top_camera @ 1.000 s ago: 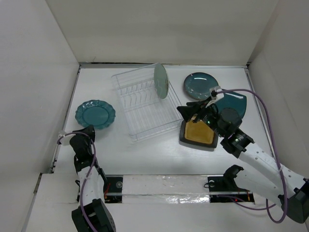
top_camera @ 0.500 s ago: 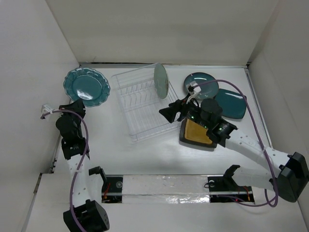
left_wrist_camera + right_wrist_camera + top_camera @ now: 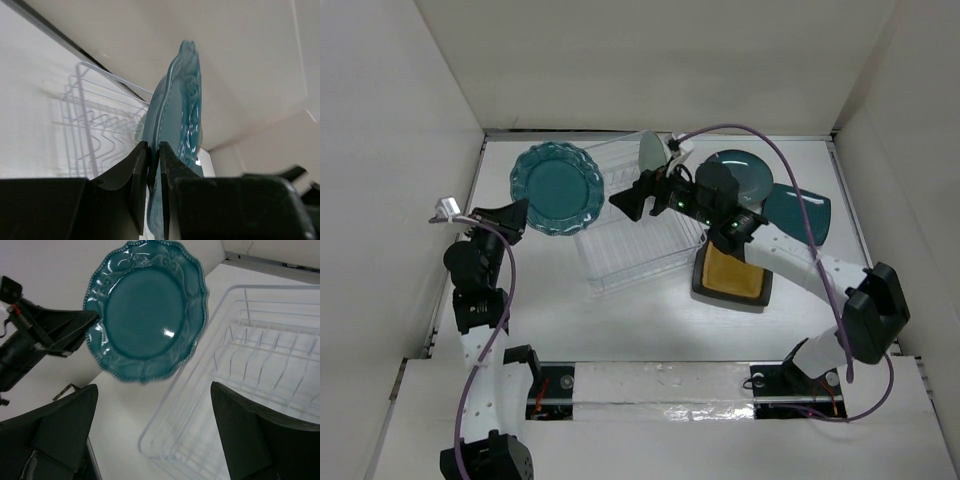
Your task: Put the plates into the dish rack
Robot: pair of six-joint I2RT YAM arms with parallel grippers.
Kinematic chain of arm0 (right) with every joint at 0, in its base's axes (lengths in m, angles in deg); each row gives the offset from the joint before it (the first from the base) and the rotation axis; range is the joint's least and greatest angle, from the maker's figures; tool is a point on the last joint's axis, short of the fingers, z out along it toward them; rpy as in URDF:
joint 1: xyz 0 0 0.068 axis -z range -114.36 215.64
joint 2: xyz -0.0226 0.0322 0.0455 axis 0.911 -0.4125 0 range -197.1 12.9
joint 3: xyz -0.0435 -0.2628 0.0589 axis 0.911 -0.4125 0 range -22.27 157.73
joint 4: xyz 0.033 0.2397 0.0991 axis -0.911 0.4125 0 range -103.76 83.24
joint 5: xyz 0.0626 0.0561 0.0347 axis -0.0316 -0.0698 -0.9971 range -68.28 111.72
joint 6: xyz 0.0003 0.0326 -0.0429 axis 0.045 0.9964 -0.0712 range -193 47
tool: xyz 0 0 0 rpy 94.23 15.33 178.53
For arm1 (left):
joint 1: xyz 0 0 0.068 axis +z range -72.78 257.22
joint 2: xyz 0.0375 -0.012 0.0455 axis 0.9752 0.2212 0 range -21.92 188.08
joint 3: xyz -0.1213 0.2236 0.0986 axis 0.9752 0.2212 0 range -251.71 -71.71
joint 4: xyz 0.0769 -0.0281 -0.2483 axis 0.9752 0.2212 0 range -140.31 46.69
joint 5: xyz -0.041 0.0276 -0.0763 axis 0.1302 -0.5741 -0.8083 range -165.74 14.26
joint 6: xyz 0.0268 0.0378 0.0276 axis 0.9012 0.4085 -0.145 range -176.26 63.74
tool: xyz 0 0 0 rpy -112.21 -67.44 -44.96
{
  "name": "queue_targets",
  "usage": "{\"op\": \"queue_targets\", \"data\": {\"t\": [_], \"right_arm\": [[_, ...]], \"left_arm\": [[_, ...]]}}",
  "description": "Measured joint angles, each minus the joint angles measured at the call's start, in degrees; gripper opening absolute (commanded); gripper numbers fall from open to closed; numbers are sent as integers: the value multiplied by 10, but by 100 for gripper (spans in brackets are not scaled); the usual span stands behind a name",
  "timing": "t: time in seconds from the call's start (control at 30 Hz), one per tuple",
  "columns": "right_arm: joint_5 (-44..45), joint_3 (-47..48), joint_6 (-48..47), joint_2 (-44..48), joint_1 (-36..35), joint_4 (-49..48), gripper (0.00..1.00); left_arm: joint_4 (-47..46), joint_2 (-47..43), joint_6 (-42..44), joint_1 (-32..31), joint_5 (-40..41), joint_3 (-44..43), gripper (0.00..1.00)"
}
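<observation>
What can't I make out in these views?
- Top external: right arm hides the slot of the pale green plate and one edge of the amber plate.
- Left wrist: left gripper jaws cover the lower rim of the scalloped plate.
- Right wrist: frame edge cuts off the dish rack.

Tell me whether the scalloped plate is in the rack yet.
Not yet. The left gripper pinches its rim, holding the scalloped plate on edge in the air beside the rack.

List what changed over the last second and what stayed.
The left tool, gripping the scalloped plate, lifted it rightward toward the rack. The open right tool swung left from the amber plate to over the rack. The rack and green plate stayed put.
</observation>
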Motion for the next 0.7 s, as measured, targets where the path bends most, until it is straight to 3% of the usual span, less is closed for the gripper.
{"op": "queue_targets", "data": {"t": [0.27, 0.53, 0.6, 0.7], "right_arm": [[-34, 52, -14, -99, 37, 13, 100], [-76, 57, -8, -137, 50, 10, 99], [-100, 57, 5, -154, 50, -10, 96], [-140, 57, 21, -183, 50, -38, 81]], "left_arm": [[-52, -5, -9, -21, -115, 1, 0], [-174, 36, -70, -22, -200, 36, 0], [-202, 53, -82, -22, -210, 49, 0], [-223, 76, -93, -22, -221, 62, 0]]}}
